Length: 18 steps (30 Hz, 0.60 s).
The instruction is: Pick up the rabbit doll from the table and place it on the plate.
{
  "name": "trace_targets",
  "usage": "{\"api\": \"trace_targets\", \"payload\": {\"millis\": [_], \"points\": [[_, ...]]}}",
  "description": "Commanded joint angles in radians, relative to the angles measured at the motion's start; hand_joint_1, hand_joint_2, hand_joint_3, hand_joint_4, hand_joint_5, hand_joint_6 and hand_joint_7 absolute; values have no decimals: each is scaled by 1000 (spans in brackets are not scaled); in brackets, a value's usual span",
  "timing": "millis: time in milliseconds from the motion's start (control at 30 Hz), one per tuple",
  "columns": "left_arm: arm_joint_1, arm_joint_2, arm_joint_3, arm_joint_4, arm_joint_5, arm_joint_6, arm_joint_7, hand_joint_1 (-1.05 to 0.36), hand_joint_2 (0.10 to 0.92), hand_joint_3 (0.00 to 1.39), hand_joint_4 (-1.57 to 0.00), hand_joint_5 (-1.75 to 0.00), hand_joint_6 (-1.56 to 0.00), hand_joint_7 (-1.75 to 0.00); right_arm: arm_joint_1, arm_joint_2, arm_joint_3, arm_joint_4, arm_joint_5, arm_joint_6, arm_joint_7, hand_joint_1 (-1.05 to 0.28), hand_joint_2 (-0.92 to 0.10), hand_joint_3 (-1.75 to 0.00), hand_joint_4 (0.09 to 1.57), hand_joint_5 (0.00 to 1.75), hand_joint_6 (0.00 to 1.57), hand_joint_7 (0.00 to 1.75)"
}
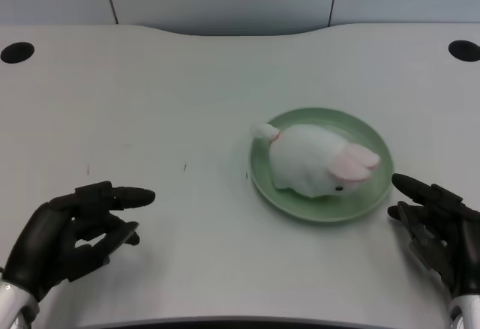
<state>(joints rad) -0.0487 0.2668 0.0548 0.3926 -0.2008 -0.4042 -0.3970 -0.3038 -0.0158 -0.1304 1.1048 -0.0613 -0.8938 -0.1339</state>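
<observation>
A white rabbit doll (311, 158) with pink ears lies on the green plate (375, 143), right of the table's middle. Its tail end reaches over the plate's left rim. My left hand (71, 235) hovers above the table at the front left, well apart from the plate, fingers spread and pointing right, holding nothing. My right hand (436, 224) sits at the front right, just beside the plate's right rim.
The white table (172, 104) has a black cable hole at the back left (16, 52) and another at the back right (463, 50). A grey panel wall runs behind the table's far edge.
</observation>
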Motion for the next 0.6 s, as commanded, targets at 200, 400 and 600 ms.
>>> {"api": "trace_targets", "payload": {"millis": [200,400,600], "points": [[33,-24,18,18,-1,-23,-19,-717,921,448,-548,-1642,-682,-961,5,-22,-5,-4,9,6,11,-371,-921,-338,546,901,902,8],[3,-52,52,67,-63,13,-48,-711,921,439,-510,-1661,-607,-1074,-6,-21,-19,7,35,2,40,-352,-921,-343,535,907,907,11],[-17,-72,97,67,-170,131,-112,-691,921,411,-445,-1602,-543,-1012,-15,-33,-11,1,15,36,21,-377,-921,-353,532,926,892,3]]}}
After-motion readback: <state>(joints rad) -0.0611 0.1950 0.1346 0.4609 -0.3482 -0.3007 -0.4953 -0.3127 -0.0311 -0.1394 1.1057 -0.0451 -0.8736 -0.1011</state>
